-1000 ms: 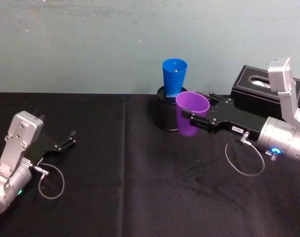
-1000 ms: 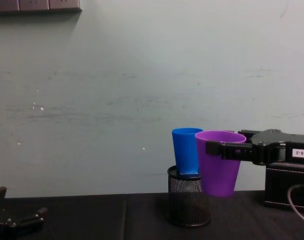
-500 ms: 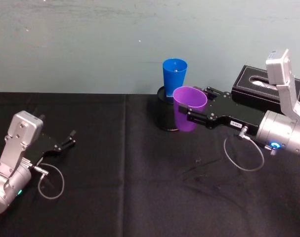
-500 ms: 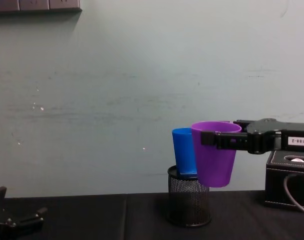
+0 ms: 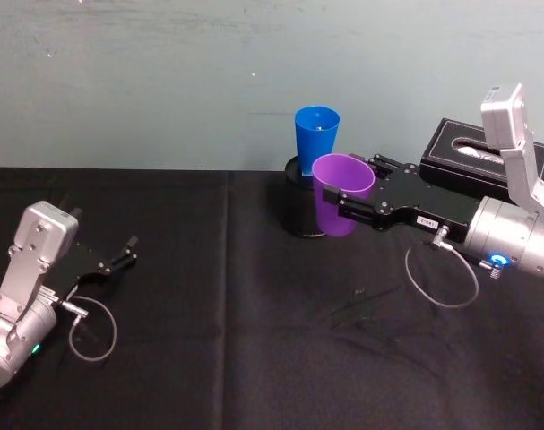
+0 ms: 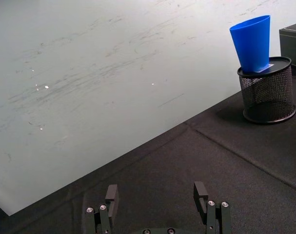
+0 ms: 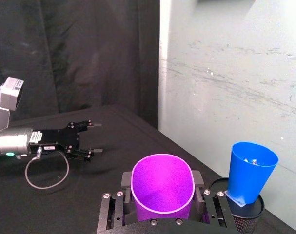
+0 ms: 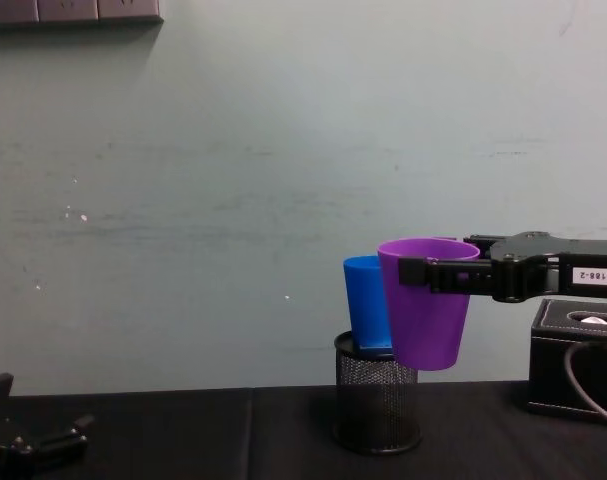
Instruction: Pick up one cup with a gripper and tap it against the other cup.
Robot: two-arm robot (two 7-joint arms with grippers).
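My right gripper (image 5: pixel 354 193) is shut on the purple cup (image 5: pixel 336 201), held upright in the air by its rim; the same cup (image 8: pixel 427 310) hangs level with the blue cup (image 8: pixel 365 302). The blue cup (image 5: pixel 315 136) stands upright on an upturned black mesh pen holder (image 5: pixel 298 208) at the table's back. The purple cup (image 7: pixel 163 188) sits close beside the blue cup (image 7: pixel 250 171); I cannot tell whether they touch. My left gripper (image 5: pixel 126 252) hangs open above the table at the far left, and its fingers (image 6: pixel 202 195) point toward the blue cup (image 6: pixel 252 43).
A black box (image 5: pixel 469 163) lies at the back right, behind my right arm. The black cloth table (image 5: pixel 236 349) ends at a pale wall just behind the mesh holder (image 8: pixel 375 407).
The right gripper has carried the purple cup left and slightly up, bringing it in beside the blue cup. The left arm has not moved.
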